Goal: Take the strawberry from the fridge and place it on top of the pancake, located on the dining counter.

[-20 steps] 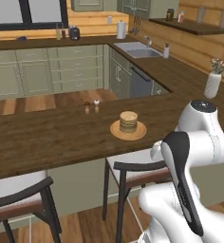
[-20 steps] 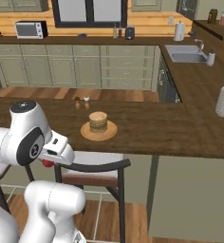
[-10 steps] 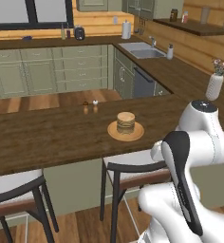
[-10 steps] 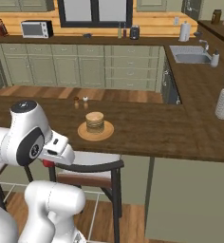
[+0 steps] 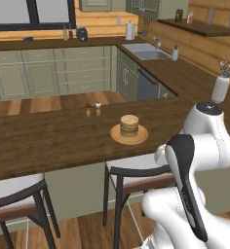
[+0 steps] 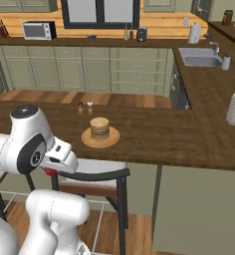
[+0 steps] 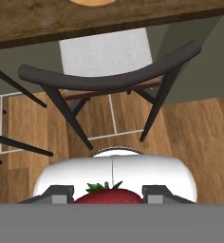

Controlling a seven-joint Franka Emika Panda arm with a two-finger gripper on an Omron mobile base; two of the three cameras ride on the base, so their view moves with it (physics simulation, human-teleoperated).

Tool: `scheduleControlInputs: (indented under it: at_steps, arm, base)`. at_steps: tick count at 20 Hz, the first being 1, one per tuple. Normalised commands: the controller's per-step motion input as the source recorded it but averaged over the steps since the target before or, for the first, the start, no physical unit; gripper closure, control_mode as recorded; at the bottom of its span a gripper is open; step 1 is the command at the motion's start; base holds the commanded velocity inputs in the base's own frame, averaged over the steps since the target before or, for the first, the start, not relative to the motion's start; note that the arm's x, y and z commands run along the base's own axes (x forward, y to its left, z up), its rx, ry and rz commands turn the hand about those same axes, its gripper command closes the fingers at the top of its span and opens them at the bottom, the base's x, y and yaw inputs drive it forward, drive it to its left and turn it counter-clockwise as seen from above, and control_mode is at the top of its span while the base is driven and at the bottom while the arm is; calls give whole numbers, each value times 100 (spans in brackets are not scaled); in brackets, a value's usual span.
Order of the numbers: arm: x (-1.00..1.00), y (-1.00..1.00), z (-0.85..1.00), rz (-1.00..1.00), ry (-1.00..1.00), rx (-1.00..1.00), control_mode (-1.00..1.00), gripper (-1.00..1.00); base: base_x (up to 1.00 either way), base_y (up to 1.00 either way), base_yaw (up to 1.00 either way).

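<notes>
Now pincer [image 7: 109,199] clamped on the strawberry [image 7: 109,194], low before the dining counter [image 6: 154,144], pancake [image 6: 99,128] beyond.

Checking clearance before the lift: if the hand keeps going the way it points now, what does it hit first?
Probably the stool. The hand, shut on the strawberry, points down at its curved backrest and grey seat, below the dining counter edge. Depth is unclear, so the wood floor beside it might come first.
</notes>
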Motion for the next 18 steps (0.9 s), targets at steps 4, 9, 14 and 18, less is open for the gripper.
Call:
scheduleControlInputs:
  at_steps: [4,9,14,18]
  arm:
    - [90,0,9,1,-17,0,-100,100]
    - [100,3,28,2,-10,0,-100,100]
    - [100,0,16,1,-5,0,-100,100]
    - [100,0,0,5,-12,0,-100,100]
  base:
    - [0,0,0]
    - [0,0,0]
    - [0,0,0]
    - [0,0,0]
